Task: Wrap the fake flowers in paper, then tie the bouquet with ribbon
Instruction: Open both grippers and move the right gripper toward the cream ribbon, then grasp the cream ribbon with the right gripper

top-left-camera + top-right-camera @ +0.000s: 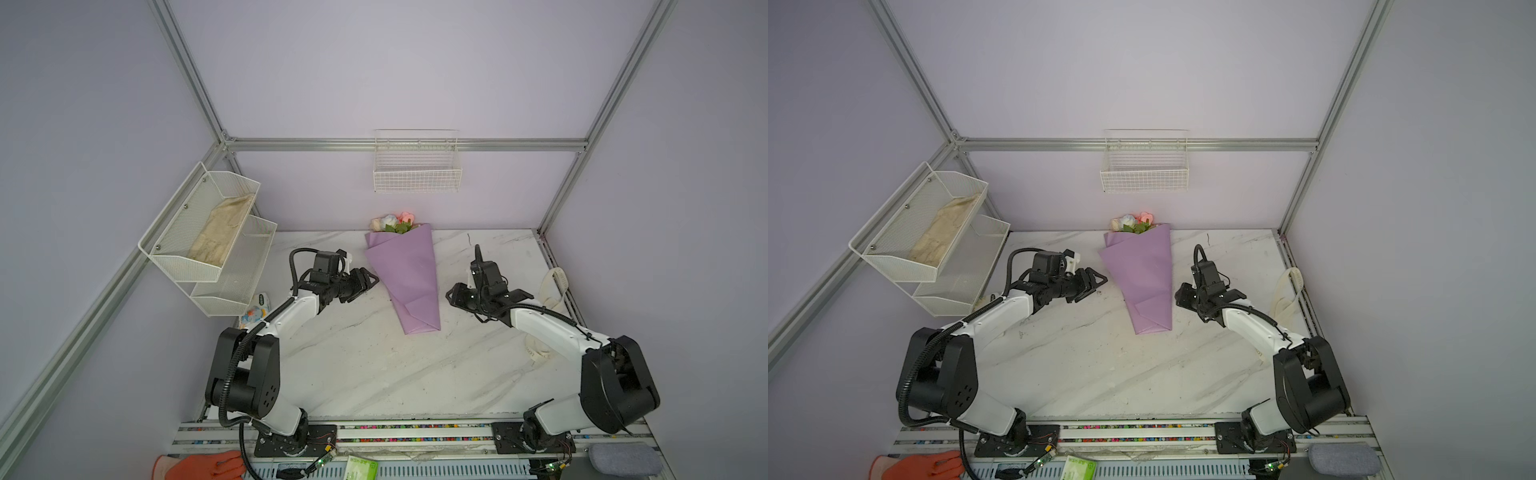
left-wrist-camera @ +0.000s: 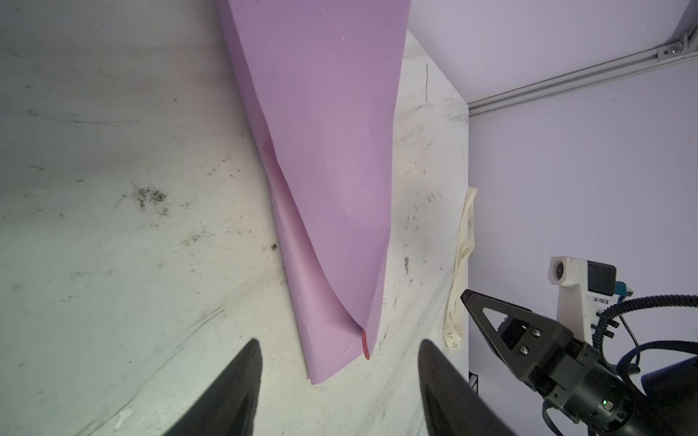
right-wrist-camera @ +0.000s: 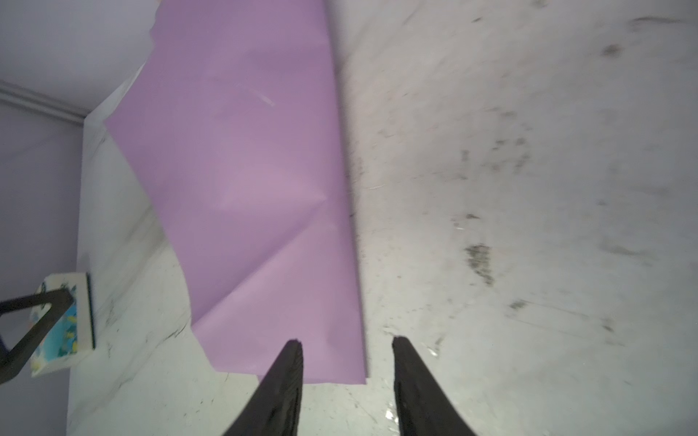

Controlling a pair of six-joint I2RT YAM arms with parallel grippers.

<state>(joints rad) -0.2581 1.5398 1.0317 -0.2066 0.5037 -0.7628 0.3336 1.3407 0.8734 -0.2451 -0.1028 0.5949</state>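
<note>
On the marble desk (image 1: 374, 374), near the back wall, the bouquet of fake flowers (image 1: 405, 274) is lying wrapped in lilac paper, its blooms pointing at the wall. Flanking it, the left end effector (image 1: 371, 279) and the right end effector (image 1: 450, 296) are hovering, both with fingers spread and gripping nothing. A cream ribbon (image 1: 555, 286) is lying at the desk's right edge.

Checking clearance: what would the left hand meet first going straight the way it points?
Probably the lilac-wrapped bouquet of fake flowers, just ahead of the open left hand; height is unclear.

Bouquet (image 1: 405, 274) blocks mid-table; table (image 1: 374, 365) bare nr front; ribbon (image 1: 555, 286) rt edge.
</note>
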